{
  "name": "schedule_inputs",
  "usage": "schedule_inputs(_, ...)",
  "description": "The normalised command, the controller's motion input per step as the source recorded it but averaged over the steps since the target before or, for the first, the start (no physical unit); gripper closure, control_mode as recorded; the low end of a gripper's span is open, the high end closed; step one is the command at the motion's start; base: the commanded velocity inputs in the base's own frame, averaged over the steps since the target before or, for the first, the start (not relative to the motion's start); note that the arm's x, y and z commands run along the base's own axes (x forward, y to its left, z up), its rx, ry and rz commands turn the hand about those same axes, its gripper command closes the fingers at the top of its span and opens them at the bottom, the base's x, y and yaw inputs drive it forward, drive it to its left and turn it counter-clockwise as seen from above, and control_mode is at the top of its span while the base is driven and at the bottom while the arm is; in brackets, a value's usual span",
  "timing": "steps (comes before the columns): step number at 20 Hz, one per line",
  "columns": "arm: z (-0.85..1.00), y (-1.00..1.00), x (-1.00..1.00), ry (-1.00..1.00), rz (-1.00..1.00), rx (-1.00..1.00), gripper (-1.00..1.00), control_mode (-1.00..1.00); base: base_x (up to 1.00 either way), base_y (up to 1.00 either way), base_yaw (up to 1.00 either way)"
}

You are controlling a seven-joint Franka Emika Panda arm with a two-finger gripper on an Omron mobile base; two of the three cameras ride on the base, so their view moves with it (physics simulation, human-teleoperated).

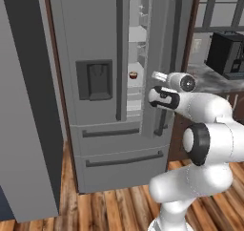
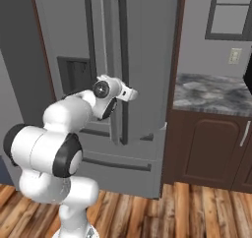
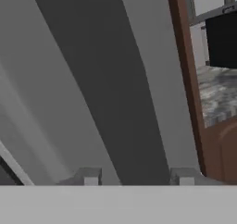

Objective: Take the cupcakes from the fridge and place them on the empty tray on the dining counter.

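At the far left of the left base view a tall grey panel (image 1: 26, 106) is standing beside the fridge (image 1: 95, 48), whose left door is carrying a dark dispenser recess (image 1: 95, 79) and a long dark vertical handle (image 1: 119, 53). Just right of that handle the fridge is standing ajar, and through the narrow gap pale shelves are showing; one cupcake (image 1: 133, 75) with a pale top and dark red wrapper is sitting on a shelf there, at about the height of the dispenser. The second cupcake is not something I can make out in that gap. Further right, the tool (image 3: 136, 176) is sitting right up against the right door, its two fingertips (image 3: 89, 176) standing apart on either side of the right door's dark handle (image 3: 111, 79) in the hand view; whether they are pressing on that handle I cannot tell. Below the doors, two drawers (image 1: 121, 146) are staying shut. To the right of the fridge a brown wooden side panel (image 2: 174, 84) is rising, and beyond it a grey marbled table (image 2: 214, 94) over dark brown cabinets (image 2: 211, 148) is running along the wall, with a black appliance (image 1: 226, 53) standing on it.
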Motion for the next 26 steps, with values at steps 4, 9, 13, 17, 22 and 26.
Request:
schedule_inputs(4,0.0,-1.0,-1.0,0.0,0.0,0.14,1.0,-1.0,0.0,0.0,0.0)
schedule_inputs(9,0.14,-1.0,-1.0,0.0,0.0,0.15,1.0,-1.0,0.0,0.0,0.0)
schedule_inputs(13,0.64,-1.0,-1.0,-0.01,-0.02,0.16,1.0,-1.0,0.0,0.0,0.0)
schedule_inputs(17,0.9,-0.62,-1.0,-0.11,-0.06,0.1,1.0,-1.0,0.0,0.0,0.0)
schedule_inputs(22,0.62,0.96,-1.0,-0.33,-0.1,-0.13,1.0,-1.0,0.0,0.0,0.0)
schedule_inputs(26,0.16,1.0,-0.86,-0.24,-0.13,-0.15,1.0,-1.0,0.0,0.0,0.0)
